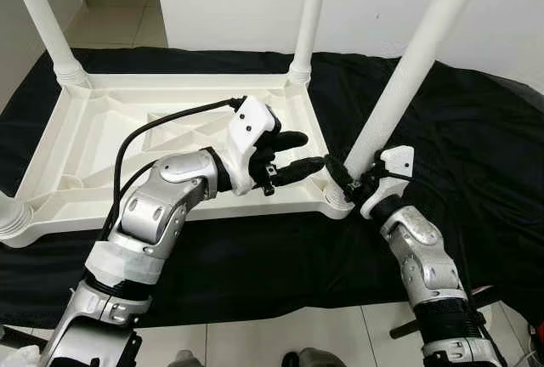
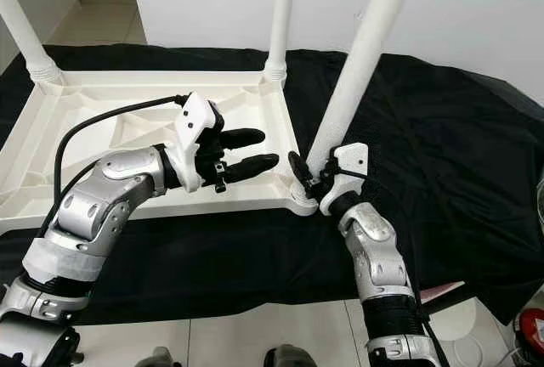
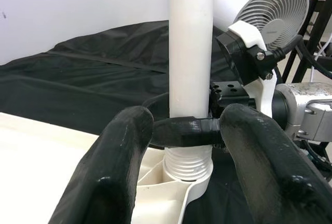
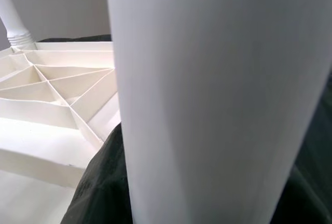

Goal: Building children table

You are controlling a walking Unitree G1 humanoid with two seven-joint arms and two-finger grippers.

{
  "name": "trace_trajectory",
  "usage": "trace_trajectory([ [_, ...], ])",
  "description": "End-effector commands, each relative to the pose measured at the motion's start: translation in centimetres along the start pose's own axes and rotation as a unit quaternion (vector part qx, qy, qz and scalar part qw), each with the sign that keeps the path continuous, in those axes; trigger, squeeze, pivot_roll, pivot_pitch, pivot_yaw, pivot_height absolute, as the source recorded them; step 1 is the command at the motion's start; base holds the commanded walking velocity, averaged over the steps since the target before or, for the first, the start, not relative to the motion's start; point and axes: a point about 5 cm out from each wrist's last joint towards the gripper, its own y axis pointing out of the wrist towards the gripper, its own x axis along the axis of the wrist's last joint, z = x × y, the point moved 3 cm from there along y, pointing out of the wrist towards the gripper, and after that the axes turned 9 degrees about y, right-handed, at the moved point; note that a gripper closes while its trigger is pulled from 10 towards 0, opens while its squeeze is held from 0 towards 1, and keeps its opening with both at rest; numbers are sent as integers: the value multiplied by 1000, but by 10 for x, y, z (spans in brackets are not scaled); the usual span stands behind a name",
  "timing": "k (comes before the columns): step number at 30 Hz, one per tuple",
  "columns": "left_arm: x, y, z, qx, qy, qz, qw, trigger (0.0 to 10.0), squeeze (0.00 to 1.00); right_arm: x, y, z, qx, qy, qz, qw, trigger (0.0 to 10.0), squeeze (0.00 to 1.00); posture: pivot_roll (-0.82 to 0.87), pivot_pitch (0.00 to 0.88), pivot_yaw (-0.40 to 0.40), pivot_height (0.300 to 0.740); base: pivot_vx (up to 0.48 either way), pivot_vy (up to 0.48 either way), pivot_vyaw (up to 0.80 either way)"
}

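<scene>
Your right gripper (image 1: 344, 178) clamps near table leg (image 1: 408, 74) just above its threaded base, leg tilted in corner socket, seating unclear. Your left gripper (image 1: 289, 156) hovers unclenched, holding nothing, over upturned white table top (image 1: 85, 142), lying on black cloth (image 1: 476, 155).

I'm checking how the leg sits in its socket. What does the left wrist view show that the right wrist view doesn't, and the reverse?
Left wrist view alone: the left gripper's fingers spread open, the right gripper clamped round the leg just above its ribbed end, and a fan behind.

Right wrist view alone: the ribbed underside of the tabletop and a far leg.

Both: the white leg close up and the black cloth.
</scene>
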Motion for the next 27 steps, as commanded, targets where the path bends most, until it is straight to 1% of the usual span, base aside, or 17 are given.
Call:
trace_trajectory([
  [1, 2, 0, 5, 13, 7, 5, 1000, 10000, 0, -64, -24, -22, -77, 58, 128, 987, 10000, 0, 49, 43, -18, 740, 0, 0, 0],
  [3, 2, 0, 5, 13, 7, 5, 1000, 10000, 0, -65, -24, -22, -81, 59, 127, 987, 10000, 0, 50, 44, -18, 740, 0, 0, 0],
  [4, 2, 0, 5, 11, 8, 5, 1000, 10000, 0, -61, -22, -13, -64, 43, 113, 991, 10000, 0, 47, 44, -14, 740, 0, 0, 0],
  [5, 2, 0, 5, 10, 8, 6, 1000, 10000, 0, -57, -21, -9, -51, 24, 103, 993, 10000, 0, 46, 42, -14, 740, 0, 0, 0],
  [6, 2, 0, 5, 10, 8, 6, 1000, 10000, 0, -57, -21, -9, -51, 24, 103, 993, 10000, 0, 46, 42, -14, 740, 0, 0, 0],
  [7, 2, 1, 5, 10, 8, 6, 1000, 10000, 0, -53, -20, -4, -38, 5, 96, 995, 10000, 0, 45, 42, -14, 740, 0, 0, 0],
  [8, 2, 1, 5, 10, 8, 6, 1000, 10000, 0, -53, -20, -4, -38, 5, 96, 995, 10000, 0, 45, 42, -14, 740, 0, 0, 0],
  [10, 2, 1, 5, 9, 8, 6, 1000, 10000, 0, -49, -19, 2, -18, -41, 93, 995, 10000, 0, 42, 42, -14, 740, 0, 0, 0],
  [12, 2, 1, 5, 9, 9, 6, 1000, 10000, 0, -51, -19, 3, -13, -45, 98, 994, 10000, 0, 42, 42, -15, 740, 0, 0, 0],
  [14, 2, 2, 5, 10, 9, 5, 1000, 10000, 0, -60, -23, 2, -12, -56, 116, 992, 10000, 0, 45, 41, -19, 740, 0, 0, 0],
  [15, 2, 2, 5, 10, 9, 5, 1000, 10000, 0, -60, -23, 2, -12, -56, 116, 992, 10000, 0, 45, 41, -19, 740, 0, 0, 0],
  [17, 3, 1, 6, 11, 10, 5, 1000, 10000, 0, -69, -29, 1, -9, -65, 126, 990, 10000, 0, 49, 39, -22, 740, 0, 0, 0],
  [21, 3, 1, 6, 12, 10, 5, 1000, 10000, 0, -73, -31, 1, -5, -73, 129, 989, 10000, 0, 49, 39, -22, 740, 0, 0, 0],
  [22, 3, 0, 6, 13, 10, 5, 1000, 10000, 0, -76, -33, 2, -2, -85, 132, 988, 10000, 0, 50, 39, -22, 740, 0, 0, 0],
  [24, 3, 0, 7, 14, 11, 5, 1000, 10000, 0, -80, -35, 3, 1, -88, 135, 987, 10000, 0, 49, 41, -20, 740, 0, 0, 0],
  [25, 3, 0, 7, 14, 11, 5, 1000, 10000, 0, -85, -38, 3, 1, -85, 138, 987, 10000, 0, 50, 38, -20, 740, 0, 0, 0],
  [27, 3, 0, 7, 14, 11, 5, 1000, 10000, 0, -85, -38, 4, -2, -77, 136, 988, 10000, 0, 53, 40, -20, 740, 0, 0, 0],
])
